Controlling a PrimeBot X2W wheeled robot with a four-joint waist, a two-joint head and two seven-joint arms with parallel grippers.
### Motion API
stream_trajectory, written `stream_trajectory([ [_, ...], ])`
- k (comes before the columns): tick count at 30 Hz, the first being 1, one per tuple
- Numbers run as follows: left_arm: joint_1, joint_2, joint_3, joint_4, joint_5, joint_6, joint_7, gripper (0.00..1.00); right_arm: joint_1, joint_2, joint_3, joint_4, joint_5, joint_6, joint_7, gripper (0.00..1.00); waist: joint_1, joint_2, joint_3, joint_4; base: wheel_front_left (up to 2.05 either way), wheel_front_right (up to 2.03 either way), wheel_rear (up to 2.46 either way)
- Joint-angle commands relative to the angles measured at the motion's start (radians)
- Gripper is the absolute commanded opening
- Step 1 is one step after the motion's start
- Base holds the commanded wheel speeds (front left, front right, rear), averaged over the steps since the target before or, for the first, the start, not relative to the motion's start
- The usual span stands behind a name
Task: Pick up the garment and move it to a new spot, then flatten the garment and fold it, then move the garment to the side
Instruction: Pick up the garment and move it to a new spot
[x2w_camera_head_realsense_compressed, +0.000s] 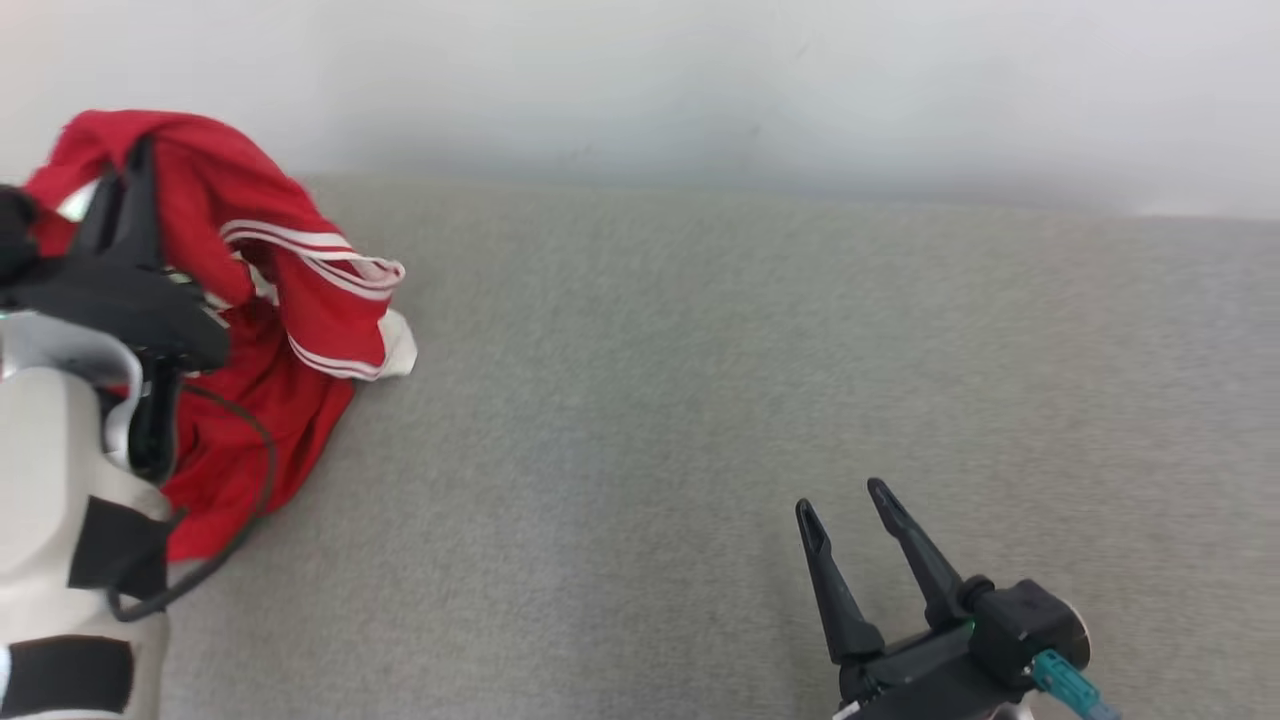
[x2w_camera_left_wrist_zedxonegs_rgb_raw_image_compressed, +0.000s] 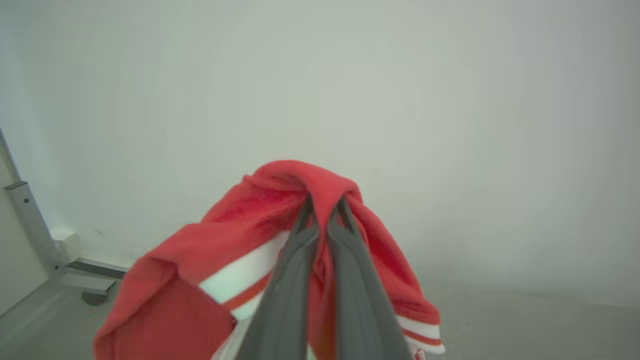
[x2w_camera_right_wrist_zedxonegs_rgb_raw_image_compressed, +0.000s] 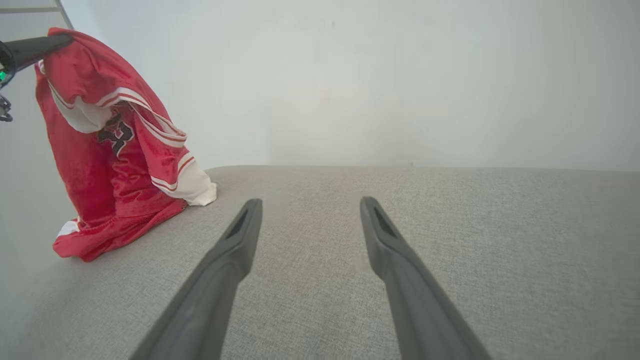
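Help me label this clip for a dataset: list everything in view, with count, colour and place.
garment: one, red with white stripes, far left of the surface; top lifted, hem resting on the surface
surface: one, grey fabric, across the foreground
wall: one, pale, behind the surface
metal post: one, grey, by the wall at the left edge of the left wrist view
left forearm: one, pale with black straps, lower left of the head view
left gripper: one, dark, jaws shut on the garment's bunched top
right gripper: one, dark, lower right of the head view, jaws open and holding nothing
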Motion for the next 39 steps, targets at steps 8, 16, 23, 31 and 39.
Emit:
stream_trajectory([
  [8, 0.061, -0.061, -0.068, -0.258, -0.023, -0.009, 0.119, 0.00, 0.036, 0.034, 0.004, 0.006, 0.021, 0.000, -0.002, 1.00, 0.0002, 0.0001, -0.113, -0.162, 0.00, 0.00, 0.00],
  [16, 0.056, -0.116, -0.118, -0.404, -0.058, -0.002, 0.193, 0.00, 0.029, 0.046, 0.009, 0.008, 0.024, 0.000, -0.002, 1.00, 0.0002, 0.0001, -0.108, -0.283, 0.00, 0.00, 0.00],
  [23, 0.023, -0.145, -0.159, -0.445, -0.096, 0.007, 0.225, 0.00, 0.012, 0.049, 0.010, 0.010, 0.023, 0.000, -0.001, 1.00, 0.0002, 0.0001, -0.099, -0.381, 0.00, 0.00, 0.00],
  [31, 0.005, -0.160, -0.254, -0.431, -0.139, 0.028, 0.242, 0.00, -0.001, 0.059, 0.016, 0.004, 0.027, 0.000, -0.002, 1.00, 0.0002, 0.0001, -0.082, -0.495, 0.00, 0.00, 0.00],
  [39, 0.050, -0.162, -0.313, -0.345, -0.168, 0.062, 0.246, 0.00, -0.002, 0.065, 0.004, -0.007, 0.022, 0.000, -0.001, 1.00, 0.0002, 0.0001, -0.026, -0.551, 0.00, 0.00, 0.00],
])
